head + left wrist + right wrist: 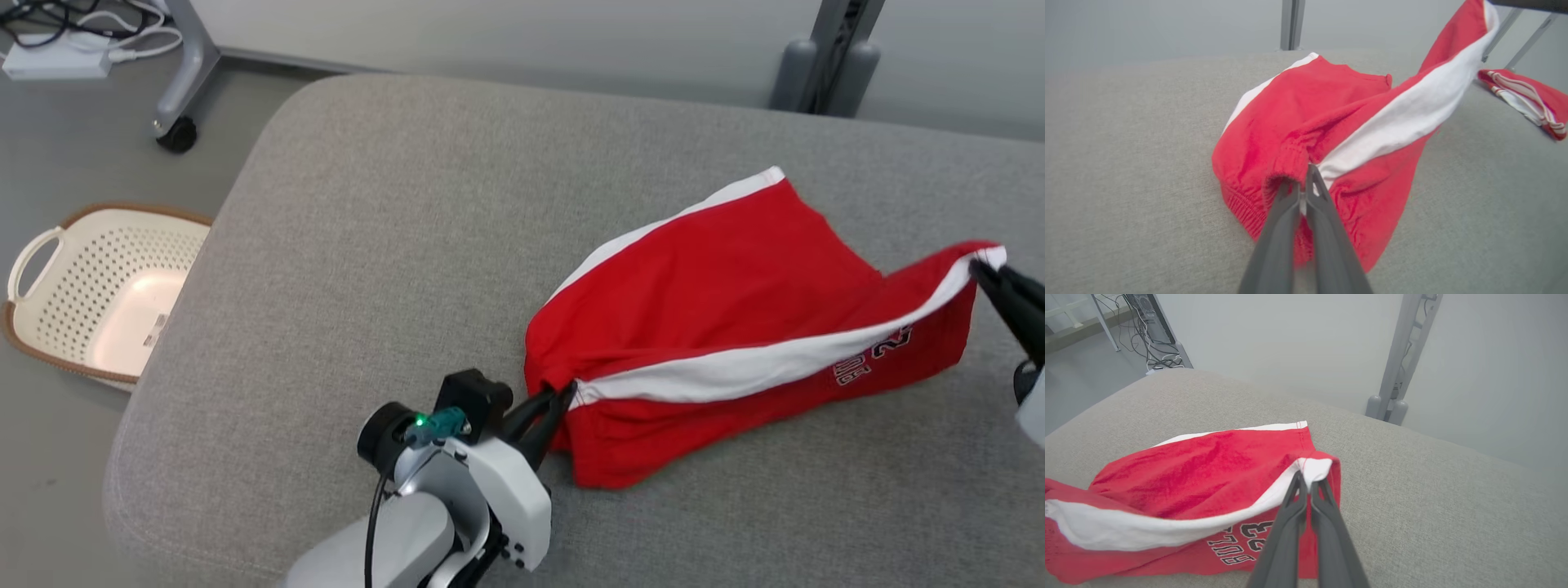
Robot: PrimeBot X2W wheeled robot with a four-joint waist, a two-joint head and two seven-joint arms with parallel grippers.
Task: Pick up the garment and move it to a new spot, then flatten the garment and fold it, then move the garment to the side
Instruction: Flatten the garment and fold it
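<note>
We note left fingers (560,398) and right fingers (980,269) clamped on the garment (735,278), slack between them; hard stretching could pull thin edges free.

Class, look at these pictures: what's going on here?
The robot holds red shorts by both ends over a grey cushion. Its left hand is shut on the waistband, its right hand on a leg hem at the white stripe. The stripe is stretched between them; the rest lies crumpled on the cushion, not yet flat or folded.
</note>
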